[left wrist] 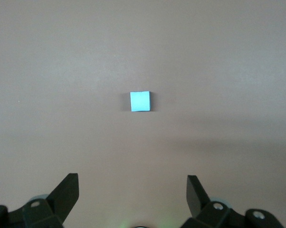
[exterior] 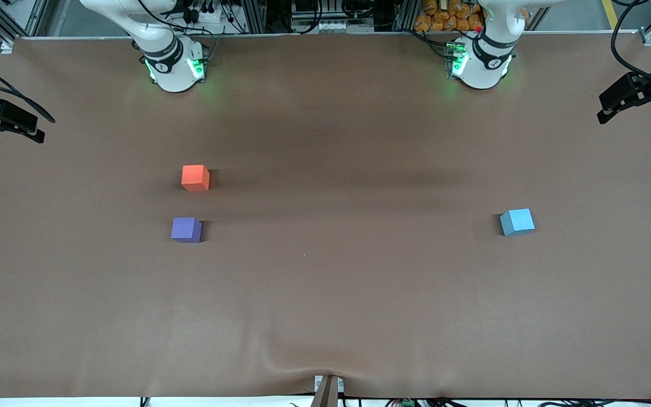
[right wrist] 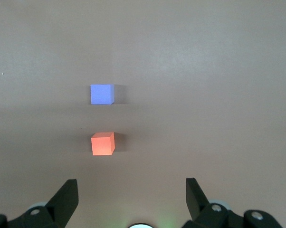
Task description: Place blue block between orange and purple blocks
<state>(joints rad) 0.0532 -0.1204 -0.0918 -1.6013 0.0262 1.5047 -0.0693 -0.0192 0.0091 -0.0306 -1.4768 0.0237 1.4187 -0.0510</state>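
The blue block (exterior: pixel 517 221) lies alone on the brown table toward the left arm's end. The orange block (exterior: pixel 195 177) and the purple block (exterior: pixel 186 230) lie toward the right arm's end, a small gap apart, the purple one nearer to the front camera. My left gripper (left wrist: pixel 132 178) is open and empty, high over the table, with the blue block (left wrist: pixel 140 101) below it. My right gripper (right wrist: pixel 131 181) is open and empty, high over the orange block (right wrist: pixel 103 143) and the purple block (right wrist: pixel 102 94). Both grippers show at the edges of the front view.
The brown cloth (exterior: pixel 325 282) covers the whole table and has a wrinkle at its front edge (exterior: pixel 303 362). My black grippers with cables hang at both ends of the table, one (exterior: pixel 3 120) by the right arm's end and one (exterior: pixel 636 96) by the left arm's end.
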